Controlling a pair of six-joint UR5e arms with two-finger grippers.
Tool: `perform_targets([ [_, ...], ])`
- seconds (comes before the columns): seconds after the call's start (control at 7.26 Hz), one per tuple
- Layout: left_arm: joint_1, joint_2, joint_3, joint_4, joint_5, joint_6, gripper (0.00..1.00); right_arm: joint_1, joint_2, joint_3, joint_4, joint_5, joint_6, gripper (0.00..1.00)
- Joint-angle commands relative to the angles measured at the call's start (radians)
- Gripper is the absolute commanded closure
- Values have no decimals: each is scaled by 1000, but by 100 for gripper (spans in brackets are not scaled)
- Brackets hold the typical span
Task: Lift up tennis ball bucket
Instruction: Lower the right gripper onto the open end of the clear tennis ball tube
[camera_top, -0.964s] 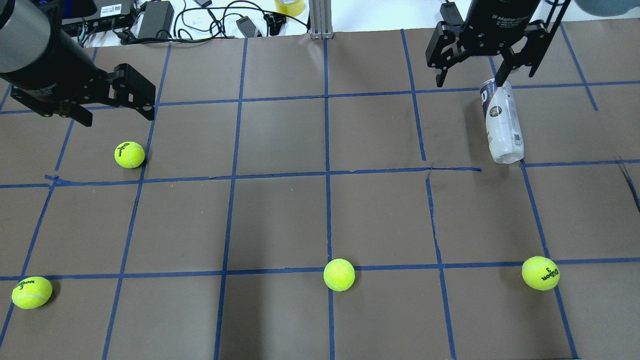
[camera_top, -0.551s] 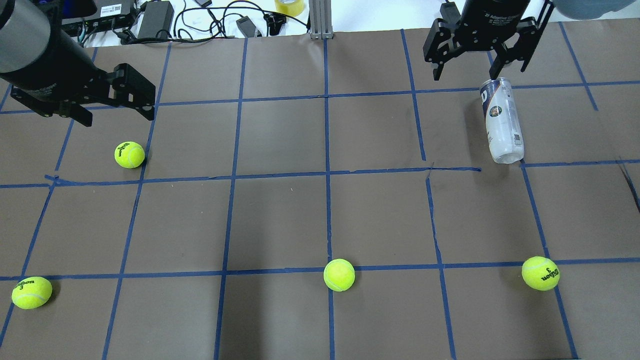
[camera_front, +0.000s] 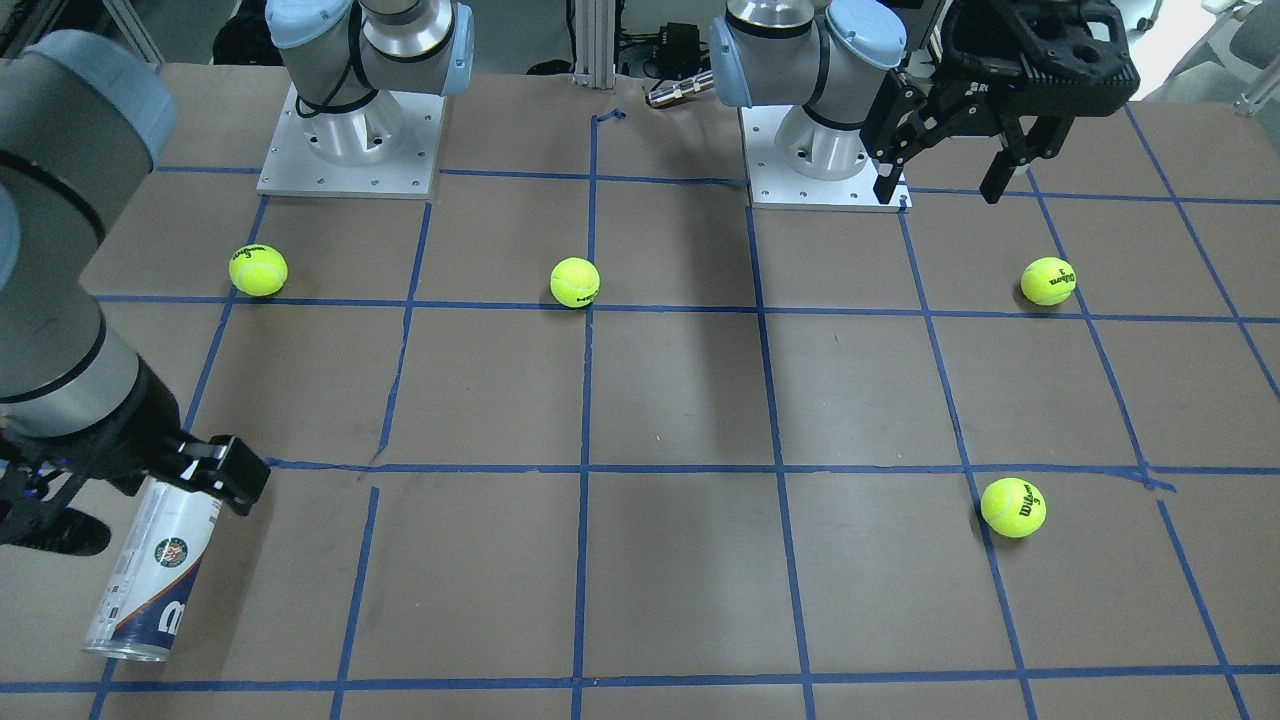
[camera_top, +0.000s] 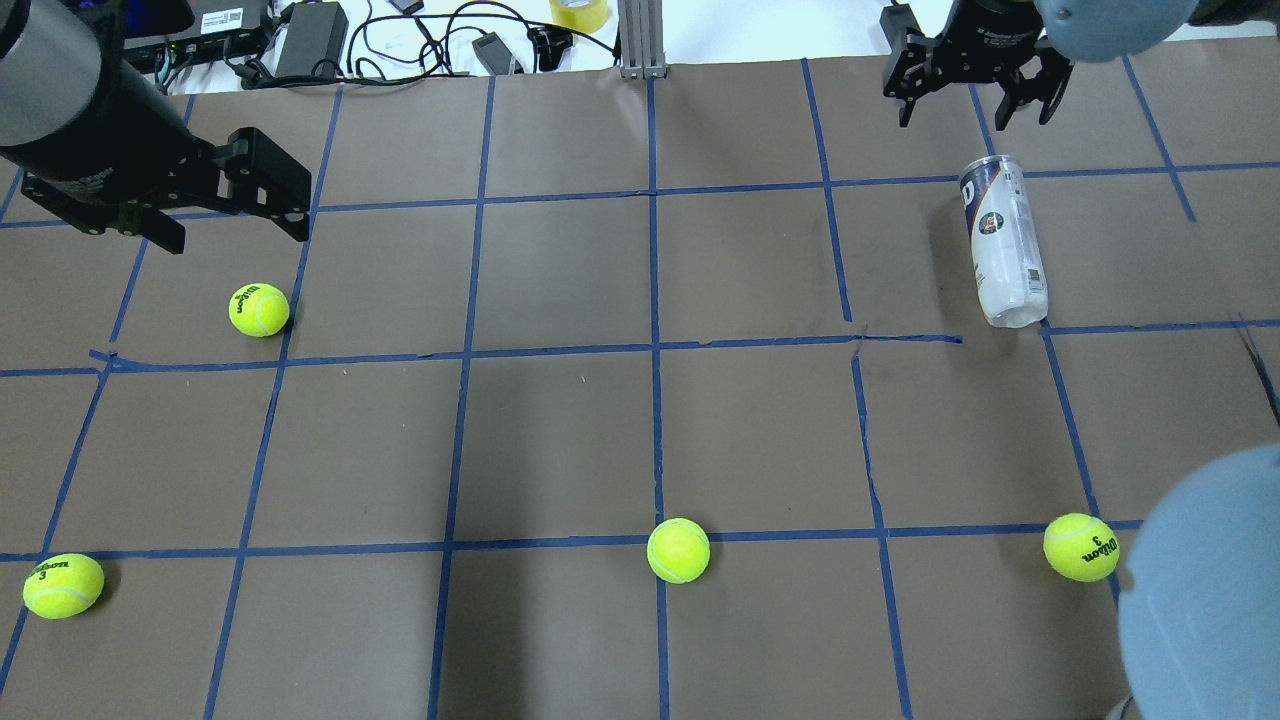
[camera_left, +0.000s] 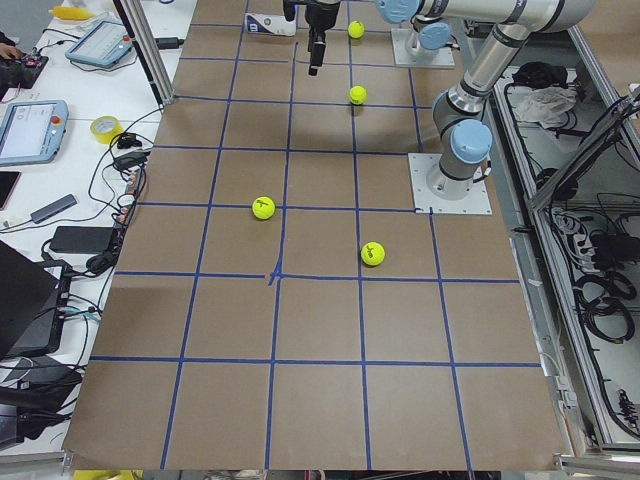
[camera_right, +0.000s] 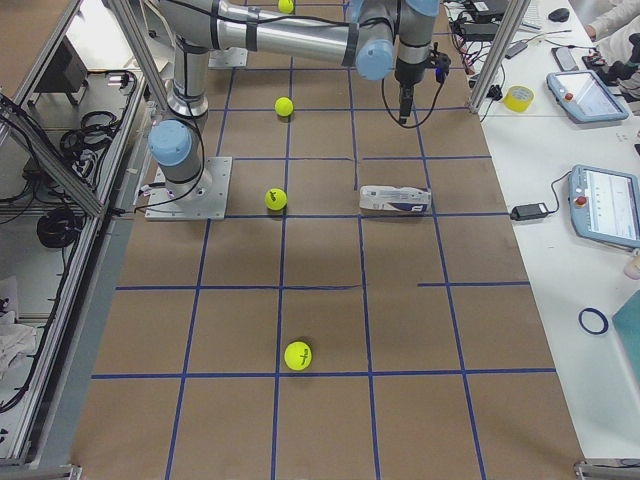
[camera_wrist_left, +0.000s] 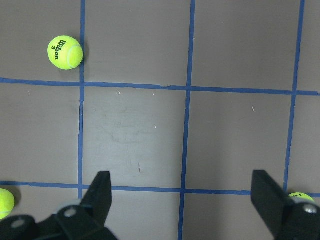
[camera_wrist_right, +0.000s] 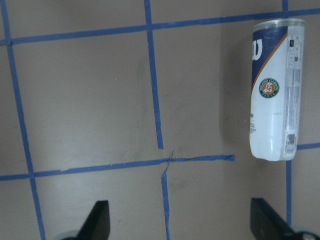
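Tennis ball bucket (camera_top: 1003, 240) lies on its side on worktop (camera_top: 560, 430); right claw (camera_top: 975, 108) hangs clear of it, spread wide (left claw (camera_top: 235, 235) likewise spread, well apart).

The tennis ball bucket (camera_wrist_right: 272, 90) lies on its side on the table, a slim clear can with a white and navy label, a white "W" and a silver rim. It sits below my open right gripper (camera_wrist_right: 182, 222) – off to one finger's side, touching neither.
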Motion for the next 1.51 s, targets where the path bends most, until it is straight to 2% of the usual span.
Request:
perform_targets([
  [0.0,1,0,0,1,0,0,0,-72,85,-1,-81,-6,-8,0],
  [0.14,-1,0,0,1,0,0,0,-73,134,-1,-125,-9,-13,0],
  [0.28,1,0,0,1,0,0,0,-82,204,-1,-229,-49,-65,0],
  [0.69,1,0,0,-1,0,0,0,-126,264,0,-256,-52,-168,0],
  [0.96,1,0,0,1,0,0,0,-128,303,4,-338,-51,-195,0],
  [1.38,1,0,0,1,0,0,0,-129,349,5,-357,-37,-251,0],
])
